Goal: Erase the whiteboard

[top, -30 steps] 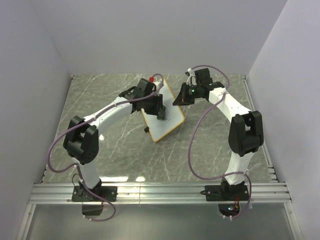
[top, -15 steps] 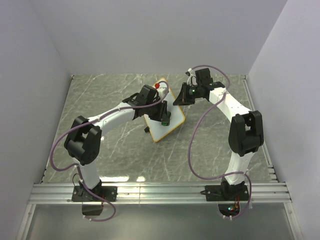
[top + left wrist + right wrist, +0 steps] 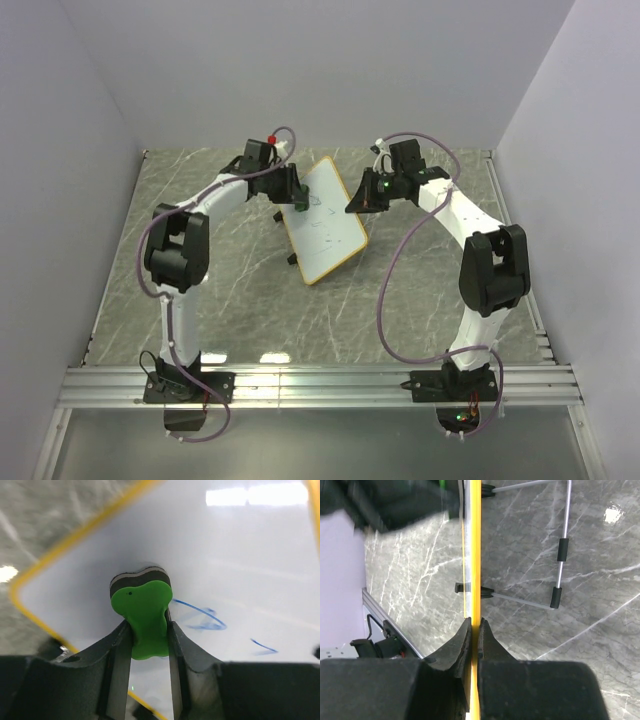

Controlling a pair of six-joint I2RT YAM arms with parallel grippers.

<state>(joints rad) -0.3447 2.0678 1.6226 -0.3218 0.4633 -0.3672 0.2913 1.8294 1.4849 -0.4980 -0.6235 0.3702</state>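
The whiteboard (image 3: 328, 222), white with a yellow-tan frame, stands tilted at the middle of the table. Faint blue scribbles (image 3: 201, 618) mark its face. My left gripper (image 3: 299, 203) is at the board's upper left edge, shut on a small green eraser (image 3: 145, 615) with a dark felt base. The eraser presses on the white surface near a rounded corner, just left of the scribbles. My right gripper (image 3: 356, 202) is shut on the board's frame (image 3: 476, 555) at its upper right edge, seen edge-on between the jaws (image 3: 475, 627).
The board's wire stand (image 3: 561, 550) with black sleeves juts out behind it over the grey marble tabletop (image 3: 200, 260). Walls close in the left, back and right. An aluminium rail (image 3: 320, 385) runs along the near edge by the arm bases.
My left gripper has swept the eraser from the board's lower middle up to its upper left edge, and its elbow has swung inward. The right arm and the board have not moved.
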